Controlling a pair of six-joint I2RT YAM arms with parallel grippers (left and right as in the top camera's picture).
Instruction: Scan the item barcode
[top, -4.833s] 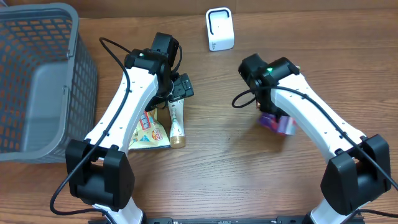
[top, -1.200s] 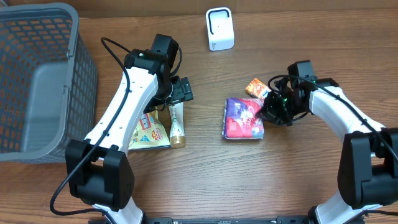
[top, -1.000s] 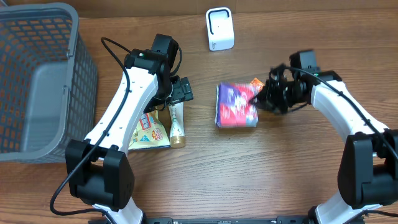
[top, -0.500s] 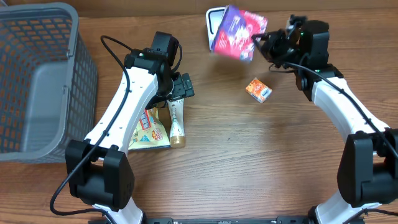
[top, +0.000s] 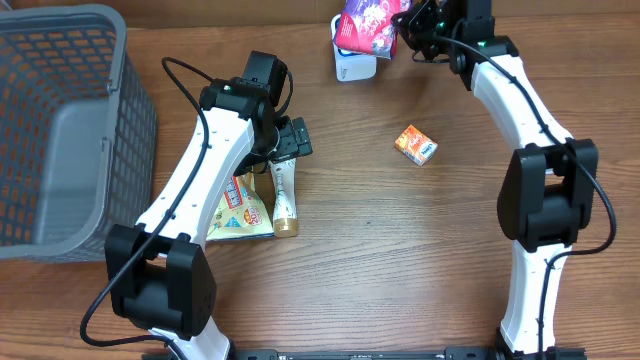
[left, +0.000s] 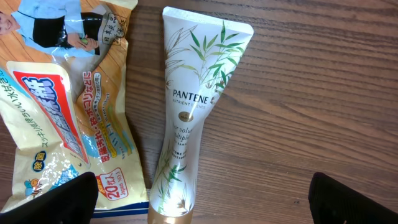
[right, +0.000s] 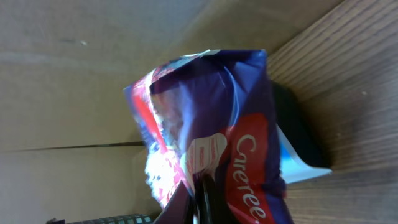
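The right end effector (top: 404, 24) is gripping the purple packet (top: 368, 20) directly over the scanner (top: 355, 68); the left end effector (top: 291, 141) is gaping.

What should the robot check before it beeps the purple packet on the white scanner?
1. Grip: right pincer shut on the purple packet: ok.
2. Place: packet held over the white scanner: ok.
3. Facing: barcode turned toward the scanner: cannot tell.
4. Other arm: left pincer open, far from the scanner, above the Pantene tube: ok.
5. Clutter: orange box lies apart from the scanner: ok.
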